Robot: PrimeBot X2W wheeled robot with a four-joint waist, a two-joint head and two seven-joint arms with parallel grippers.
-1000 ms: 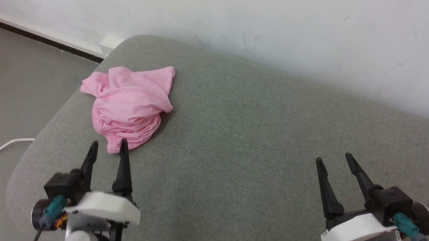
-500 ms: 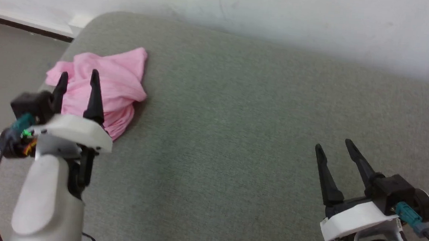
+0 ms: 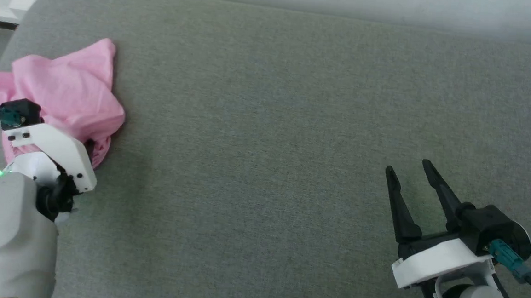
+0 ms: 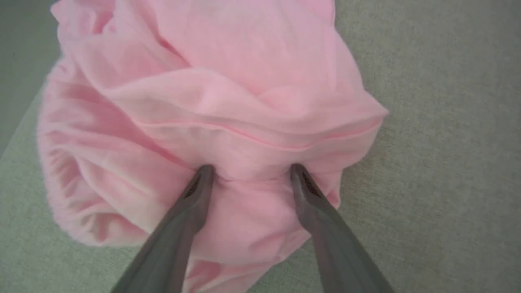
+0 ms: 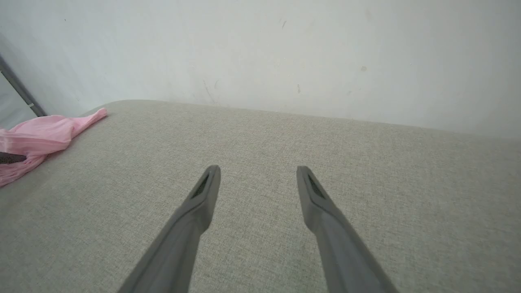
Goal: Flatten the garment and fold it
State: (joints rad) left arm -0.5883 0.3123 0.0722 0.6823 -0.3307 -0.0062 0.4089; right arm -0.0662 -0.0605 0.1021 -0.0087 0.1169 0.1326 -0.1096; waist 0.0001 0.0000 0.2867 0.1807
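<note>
Your left gripper is now pressing into the shorts.
Both are standing wide, holding nothing; your right gripper is idling well apart from the shorts.

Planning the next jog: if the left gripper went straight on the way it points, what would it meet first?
The garment: the open left gripper seems to touch its bunched fabric with its fingertips. The cushion lies beneath; cloth depth is unclear.

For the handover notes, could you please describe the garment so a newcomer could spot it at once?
Start at the wide grey-green cushion against the white wall. Near its rounded left corner lies the garment, a crumpled heap. Its pink colour sets it apart.
</note>
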